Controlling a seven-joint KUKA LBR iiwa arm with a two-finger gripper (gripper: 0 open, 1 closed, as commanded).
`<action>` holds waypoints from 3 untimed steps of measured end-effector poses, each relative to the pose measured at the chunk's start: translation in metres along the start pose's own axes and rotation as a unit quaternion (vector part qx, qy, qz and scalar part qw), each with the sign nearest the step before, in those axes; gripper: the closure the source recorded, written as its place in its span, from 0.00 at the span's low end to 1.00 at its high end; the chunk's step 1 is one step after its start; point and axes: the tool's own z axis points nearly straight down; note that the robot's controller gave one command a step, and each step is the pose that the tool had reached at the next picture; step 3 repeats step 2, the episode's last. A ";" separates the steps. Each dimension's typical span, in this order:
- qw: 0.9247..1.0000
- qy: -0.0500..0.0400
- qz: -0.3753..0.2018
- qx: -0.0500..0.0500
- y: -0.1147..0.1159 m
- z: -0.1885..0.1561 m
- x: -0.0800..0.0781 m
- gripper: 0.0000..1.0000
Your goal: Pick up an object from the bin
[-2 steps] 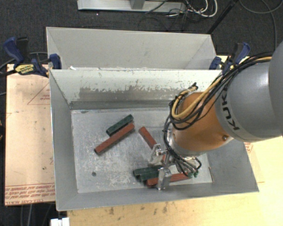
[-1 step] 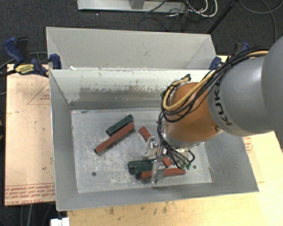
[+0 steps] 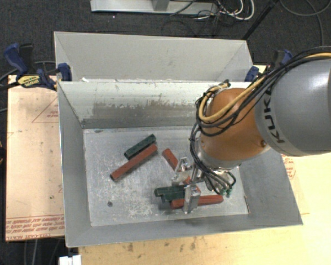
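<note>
Orange-covered wrist (image 3: 231, 131) reaches in from the right and tips steeply down, with the hand (image 3: 189, 196) low over the near right part of the grey metal bin (image 3: 99, 203) floor; clenched or released, cannot tell. Under the hand a dark green block (image 3: 165, 192) lies flat against a red-brown bar (image 3: 211, 200). Apart, toward the middle: a green bar (image 3: 140, 147) beside a long red-brown bar (image 3: 133, 163), and a short red-brown piece (image 3: 170, 158).

Near front of bin (image 3: 73, 203): dark green block (image 3: 165, 192) lying flat, touching red-brown bar (image 3: 211, 200) beside it
</note>
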 end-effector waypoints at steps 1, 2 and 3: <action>1.000 -0.007 0.000 0.001 0.000 -0.047 -0.001 1.00; 1.000 -0.003 0.012 0.000 -0.003 -0.090 0.001 1.00; 1.000 -0.003 0.012 0.000 -0.003 -0.090 0.001 1.00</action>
